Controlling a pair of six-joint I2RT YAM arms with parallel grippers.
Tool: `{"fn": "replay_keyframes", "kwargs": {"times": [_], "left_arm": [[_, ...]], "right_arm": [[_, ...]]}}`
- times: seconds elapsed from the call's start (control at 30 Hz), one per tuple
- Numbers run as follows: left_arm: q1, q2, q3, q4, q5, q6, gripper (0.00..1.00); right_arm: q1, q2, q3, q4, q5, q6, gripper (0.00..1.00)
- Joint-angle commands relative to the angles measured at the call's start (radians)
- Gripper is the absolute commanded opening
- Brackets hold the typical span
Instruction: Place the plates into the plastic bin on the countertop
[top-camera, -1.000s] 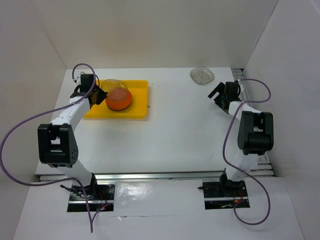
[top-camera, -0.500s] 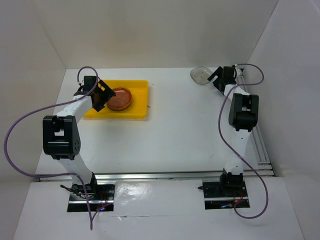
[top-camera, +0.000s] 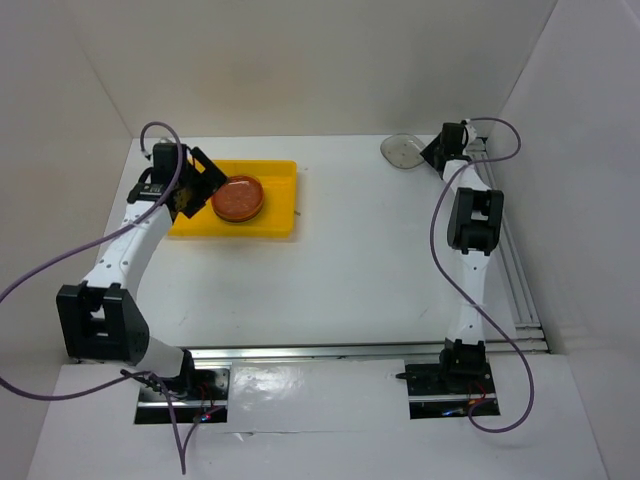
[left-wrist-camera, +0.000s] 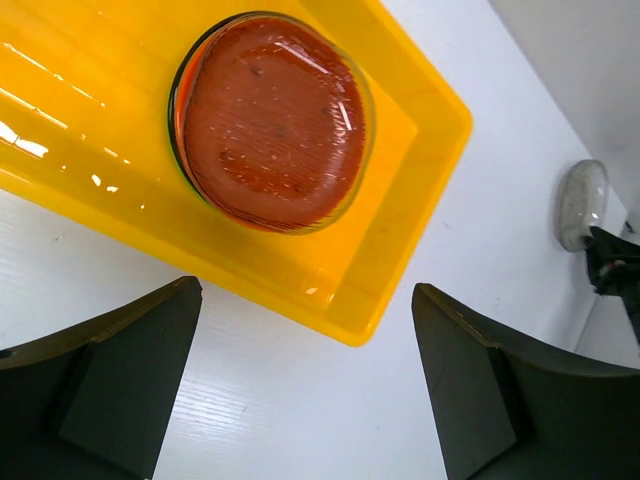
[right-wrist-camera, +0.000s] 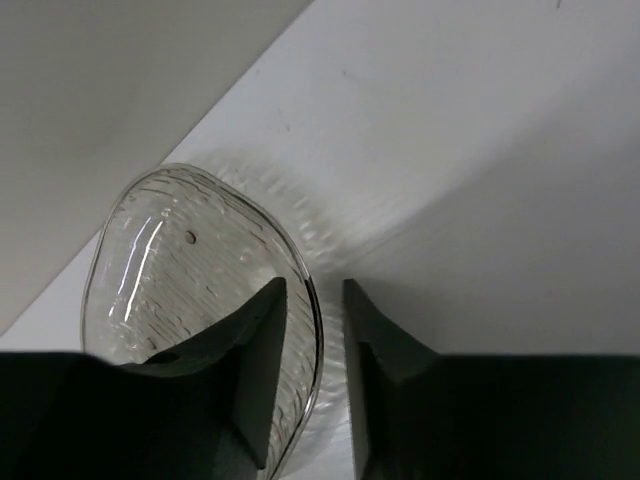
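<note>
An orange plate (top-camera: 238, 198) (left-wrist-camera: 272, 120) lies flat in the yellow plastic bin (top-camera: 280, 225) (left-wrist-camera: 420, 130) at the back left of the white countertop (top-camera: 380, 260). A dark edge shows under its left rim. My left gripper (top-camera: 195, 185) (left-wrist-camera: 307, 300) hovers open by the bin's left side, holding nothing. At the back right lies a clear grey plate (top-camera: 402, 150) (right-wrist-camera: 190, 270) (left-wrist-camera: 580, 205). My right gripper (top-camera: 437, 152) (right-wrist-camera: 314, 290) straddles its near rim, one finger inside and one outside, jaws narrow. I cannot tell whether the pads press on it.
White walls close in the countertop on the left, back and right; the grey plate sits close to the back wall. A metal rail (top-camera: 330, 352) runs along the front edge and another (top-camera: 515, 290) down the right side. Purple cables loop from both arms.
My left gripper let go of a clear plate, which now lies flat on the orange plate in the bin, and opened wide. My right arm reached back to the grey plate and its jaws narrowed round the rim.
</note>
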Motion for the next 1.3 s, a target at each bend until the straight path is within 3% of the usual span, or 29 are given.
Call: {"fn": "replay_keyframes", "kwargs": {"times": [0.0,0.1,0.13,0.17,0.27,0.37,0.5,0.57,0.77,1.0,1.2,1.27], "left_arm": [[-0.004,-0.086,-0.022,-0.016,0.029,0.023,1.00],[-0.013,-0.095,-0.031,-0.016,0.039,0.046,1.00],[-0.022,-0.095,-0.031,-0.016,0.039,0.046,1.00],[-0.034,-0.095,-0.041,-0.016,0.039,0.055,1.00],[-0.085,-0.095,-0.053,0.005,0.078,0.082,1.00],[-0.168,-0.095,-0.081,0.110,0.145,0.157,1.00],[-0.264,-0.052,-0.056,0.179,0.211,0.207,1.00],[-0.294,-0.037,-0.047,0.203,0.220,0.216,1.00],[-0.363,0.007,-0.047,0.269,0.233,0.227,1.00],[-0.384,0.029,-0.087,0.378,0.231,0.218,1.00],[-0.384,0.066,-0.108,0.423,0.234,0.218,0.85],[-0.384,0.075,-0.119,0.432,0.245,0.208,0.59]], "right_arm": [[0.025,0.078,0.027,-0.158,-0.015,0.012,0.33],[0.035,0.078,-0.022,-0.143,-0.025,0.021,0.19],[0.035,0.061,-0.034,-0.143,-0.025,0.041,0.03],[0.044,0.041,-0.043,-0.143,-0.042,0.052,0.00],[0.055,-0.058,-0.204,-0.049,-0.070,0.063,0.00],[0.090,-0.287,-0.455,0.087,-0.039,0.063,0.00],[0.173,-0.605,-0.658,0.112,-0.011,0.011,0.00],[0.208,-0.686,-0.756,0.094,-0.002,-0.009,0.00],[0.354,-0.910,-0.948,0.104,-0.105,-0.045,0.00],[0.442,-1.071,-1.034,0.115,-0.215,-0.056,0.00],[0.486,-1.152,-1.060,0.131,-0.295,-0.019,0.00],[0.495,-1.166,-1.073,0.153,-0.295,0.003,0.00]]}}
